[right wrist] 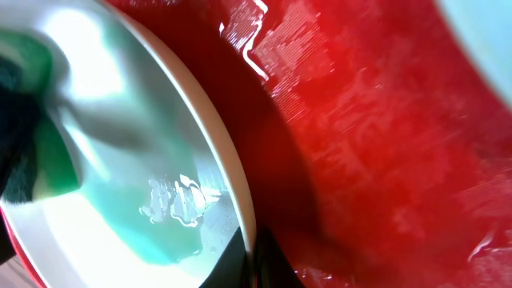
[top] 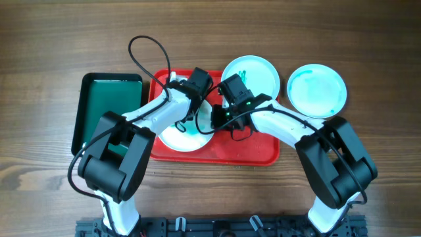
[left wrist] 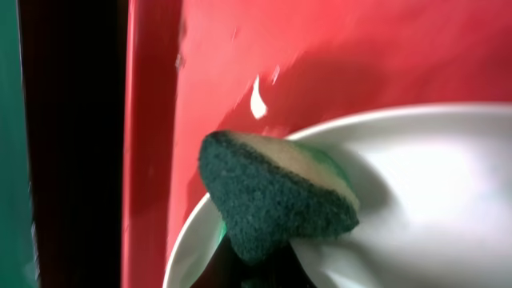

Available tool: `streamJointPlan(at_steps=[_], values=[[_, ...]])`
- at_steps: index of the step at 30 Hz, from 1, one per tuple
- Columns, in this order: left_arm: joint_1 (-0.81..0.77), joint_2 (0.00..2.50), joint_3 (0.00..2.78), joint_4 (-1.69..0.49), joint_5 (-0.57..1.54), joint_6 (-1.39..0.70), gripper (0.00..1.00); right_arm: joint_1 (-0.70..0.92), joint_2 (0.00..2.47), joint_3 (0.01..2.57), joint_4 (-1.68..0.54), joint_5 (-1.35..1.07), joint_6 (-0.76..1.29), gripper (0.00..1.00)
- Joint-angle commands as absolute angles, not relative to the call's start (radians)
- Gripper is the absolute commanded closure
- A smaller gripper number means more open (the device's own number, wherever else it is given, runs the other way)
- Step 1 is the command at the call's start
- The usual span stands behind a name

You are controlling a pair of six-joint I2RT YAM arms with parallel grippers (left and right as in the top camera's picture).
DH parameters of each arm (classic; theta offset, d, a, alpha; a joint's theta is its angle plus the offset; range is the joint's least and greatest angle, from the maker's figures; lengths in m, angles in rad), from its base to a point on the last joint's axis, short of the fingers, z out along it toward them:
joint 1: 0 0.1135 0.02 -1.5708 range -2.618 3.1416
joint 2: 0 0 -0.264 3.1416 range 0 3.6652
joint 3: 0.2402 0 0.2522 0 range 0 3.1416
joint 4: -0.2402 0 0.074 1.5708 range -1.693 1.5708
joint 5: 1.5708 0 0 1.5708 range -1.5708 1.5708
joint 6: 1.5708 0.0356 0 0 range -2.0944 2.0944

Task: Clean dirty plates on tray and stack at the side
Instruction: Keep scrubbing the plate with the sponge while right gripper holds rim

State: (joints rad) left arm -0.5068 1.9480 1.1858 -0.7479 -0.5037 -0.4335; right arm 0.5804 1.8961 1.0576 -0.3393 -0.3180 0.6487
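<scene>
On the wooden bench [top: 39, 99], far left, lies a small green rectangular tray with a black rim [top: 108, 105]. Just beside it is the large red rectangular plastic tray [top: 260, 148]. The left gripper [left wrist: 260, 268] is pressed together on a wedge of sponge, dark green scouring face over yellow foam [left wrist: 272, 200], which rests on the left rim of the round white near plate [top: 181, 138]. This plate lies on the red tray and has a teal smear and wet film in its middle. The right gripper [right wrist: 250, 260] pinches the plate's opposite rim. Further right, a round pale rear plate [top: 260, 76] with faint green marks overlaps the red tray's back edge. Off the tray, on the bench just right of it, sits a round aqua-filmed right-hand plate [top: 317, 90].
</scene>
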Motion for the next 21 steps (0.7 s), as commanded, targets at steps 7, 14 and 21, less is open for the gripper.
streamJointPlan(at_steps=[7,14,21], values=[[-0.492,1.977,1.168,-0.920,0.014,-0.210,0.96,0.581,1.912,1.060,-0.350,-0.324,0.628,0.95],[-0.492,1.977,1.168,-0.920,0.525,0.027,0.96,0.581,1.912,1.060,-0.347,-0.331,0.628,0.96],[-0.492,1.977,1.168,-0.768,0.568,0.018,0.96,0.581,1.912,1.060,-0.344,-0.336,0.628,0.96]])
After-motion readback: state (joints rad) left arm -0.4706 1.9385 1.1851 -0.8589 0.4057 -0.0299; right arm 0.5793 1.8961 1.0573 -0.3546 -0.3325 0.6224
